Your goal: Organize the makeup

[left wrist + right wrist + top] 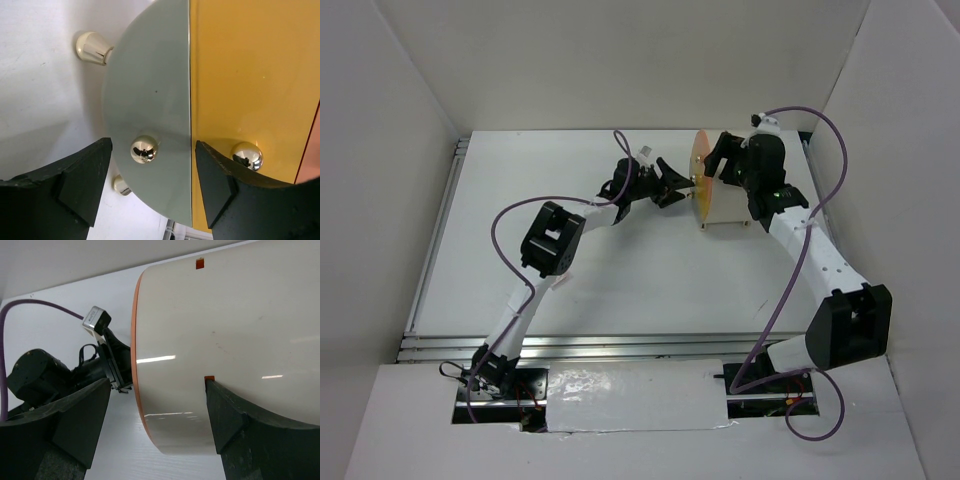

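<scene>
Glossy cream container, shiny gold metal knobs

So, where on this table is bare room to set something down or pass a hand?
Bare: the left half of the table, between the side rail and the left arm; also the near middle, between that arm and the right arm, short of the cream container. Crowded: the far right, where the left gripper and right gripper meet at the container.

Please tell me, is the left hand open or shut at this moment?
Open. The left hand has its fingers wide apart, the gold knob of the grey panel between them, touching neither.
</scene>
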Motion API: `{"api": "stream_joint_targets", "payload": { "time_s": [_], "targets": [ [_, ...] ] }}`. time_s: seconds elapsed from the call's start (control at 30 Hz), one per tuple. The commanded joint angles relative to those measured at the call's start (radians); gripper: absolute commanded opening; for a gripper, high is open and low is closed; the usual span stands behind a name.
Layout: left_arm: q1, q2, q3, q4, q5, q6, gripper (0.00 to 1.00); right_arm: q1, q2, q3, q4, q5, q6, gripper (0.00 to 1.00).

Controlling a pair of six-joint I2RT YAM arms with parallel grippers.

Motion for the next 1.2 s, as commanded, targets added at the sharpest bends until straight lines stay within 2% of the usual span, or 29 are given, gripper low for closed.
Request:
{"api": "stream_joint_targets", "payload": {
  "time_s": [0.0,0.27,0.5,0.67,0.7,0.93,1.07,1.17],
  "targets": [
    [-0.006,0.02,0.022,0.063,0.01,-0.016,0.78,-0.006,-0.015,-0.067,-0.065,0.054,0.102,0.84],
    [-0.02,0.023,-0.024,0.073,-0.011,-0.031,0.7,-0.006,-0.01,-0.087,-0.062,0.074,0.167,0.84],
    [-0.038,0.028,-0.004,0.063,-0.034,-0.056,0.54,0.002,-0.009,-0.104,-0.057,0.079,0.193,0.83],
    [-0.046,0.029,-0.003,0.058,-0.051,-0.059,0.51,0.008,-0.003,-0.106,-0.057,0.073,0.194,0.84],
    [-0.046,0.031,-0.004,0.058,-0.053,-0.06,0.47,0.008,-0.003,-0.104,-0.057,0.07,0.19,0.84],
    [-0.047,0.038,-0.021,0.086,-0.065,-0.072,0.39,0.011,0.0,-0.098,-0.06,0.056,0.185,0.84],
    [-0.047,0.038,-0.03,0.104,-0.073,-0.076,0.29,0.011,-0.001,-0.1,-0.06,0.054,0.185,0.83],
    [-0.046,0.028,-0.037,0.096,-0.085,-0.057,0.31,0.01,0.002,-0.094,-0.067,0.055,0.181,0.84]
  ]
}}
